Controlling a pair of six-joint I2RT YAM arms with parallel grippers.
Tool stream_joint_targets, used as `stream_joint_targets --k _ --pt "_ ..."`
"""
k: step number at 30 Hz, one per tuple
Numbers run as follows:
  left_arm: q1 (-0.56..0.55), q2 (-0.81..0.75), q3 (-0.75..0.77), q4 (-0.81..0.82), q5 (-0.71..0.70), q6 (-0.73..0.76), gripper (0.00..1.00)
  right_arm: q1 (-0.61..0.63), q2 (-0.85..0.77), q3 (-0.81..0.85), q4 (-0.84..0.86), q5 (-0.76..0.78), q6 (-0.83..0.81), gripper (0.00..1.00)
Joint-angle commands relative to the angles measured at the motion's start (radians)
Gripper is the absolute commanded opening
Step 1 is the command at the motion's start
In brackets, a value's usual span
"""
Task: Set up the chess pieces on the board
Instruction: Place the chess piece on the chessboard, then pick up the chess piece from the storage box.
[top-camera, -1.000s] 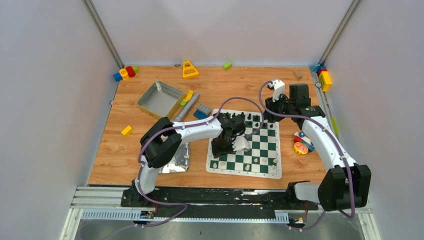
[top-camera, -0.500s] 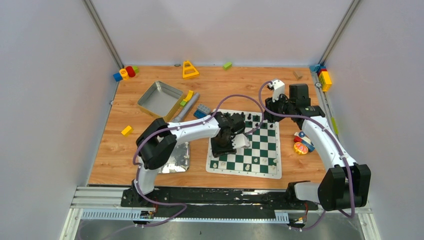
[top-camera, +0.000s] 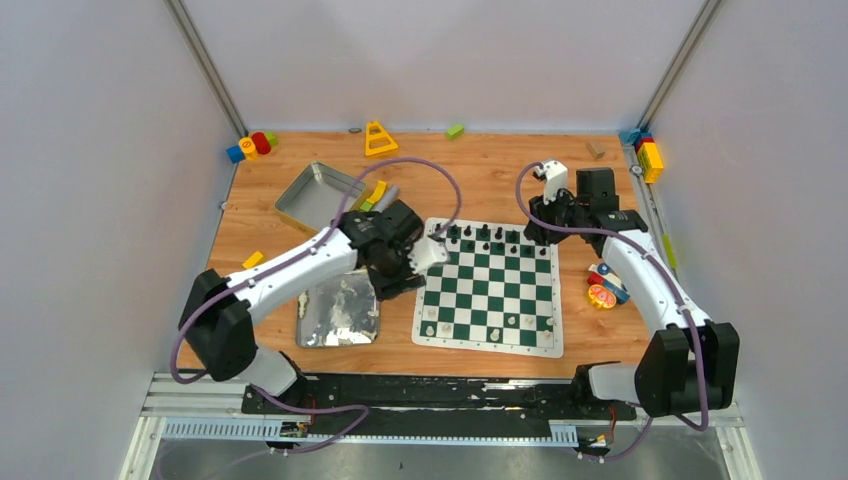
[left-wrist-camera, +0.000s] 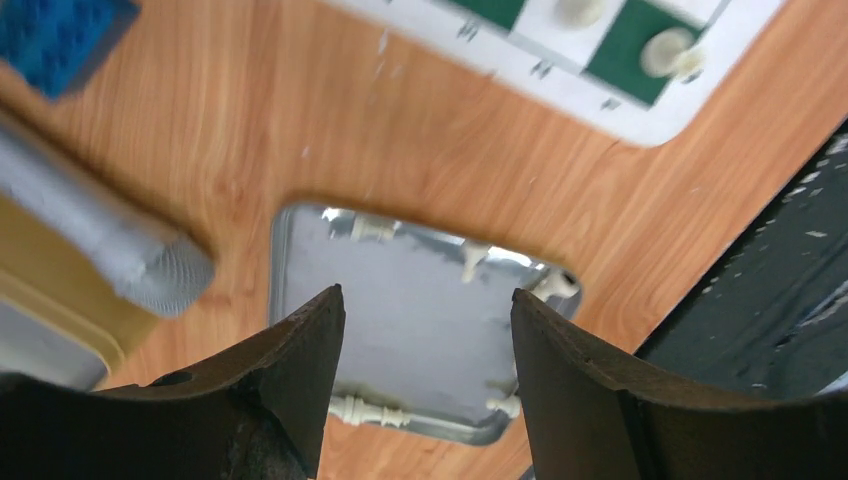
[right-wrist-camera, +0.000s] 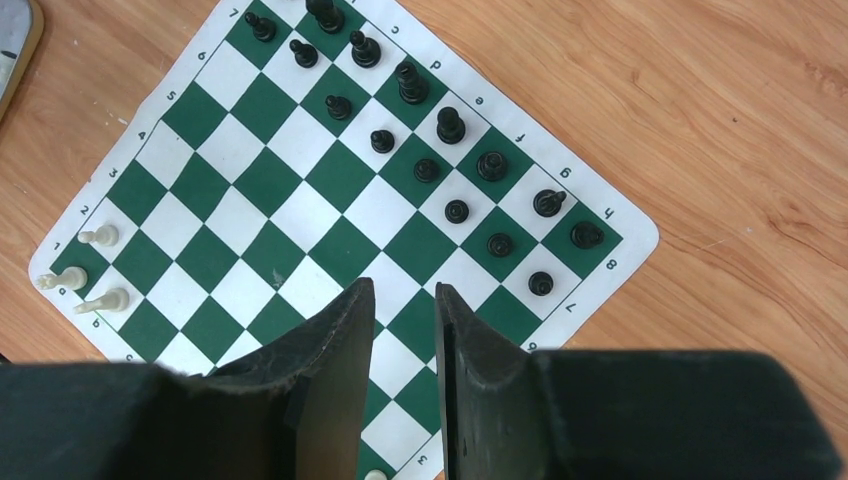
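Lower left of top view: flat tray (top-camera: 338, 312) lies just left of board (top-camera: 489, 300), apart from it. White pieces (left-wrist-camera: 470, 260) lie toppled along the tray's rim. Left gripper (top-camera: 394, 285) hangs above the strip of table between tray and board. Wrist view: jaws wide apart, nothing held, tray visible between them. Board sits centre frame, flat on the table. A few more white pieces stand on its near ranks, mostly at the corners. Black pieces (right-wrist-camera: 451, 125) fill the two far ranks, all upright. Right gripper (right-wrist-camera: 402, 290) hangs over the board's far right corner, jaws drawn to a narrow gap, nothing between them. Beyond the tray: grey tube (left-wrist-camera: 120, 245), blue block (left-wrist-camera: 60, 40), open tin (top-camera: 318, 195).
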Motion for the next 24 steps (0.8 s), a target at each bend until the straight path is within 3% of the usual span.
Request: stream_joint_targets --k 1,5,11,24 --pt "0.148 -0.112 -0.118 -0.008 -0.01 0.03 0.7 0.006 0.016 0.003 0.005 -0.01 -0.012 0.3" --pt "0.268 -0.173 -0.194 0.045 -0.02 0.04 0.69 0.013 0.028 0.004 0.004 -0.009 -0.012 0.3" --pt "0.451 -0.121 -0.215 0.102 0.016 0.041 0.62 0.018 0.034 0.005 0.003 -0.011 -0.012 0.3" --pt "0.543 0.014 -0.218 0.186 0.052 0.028 0.54 0.018 0.02 0.005 0.0 -0.011 -0.018 0.3"
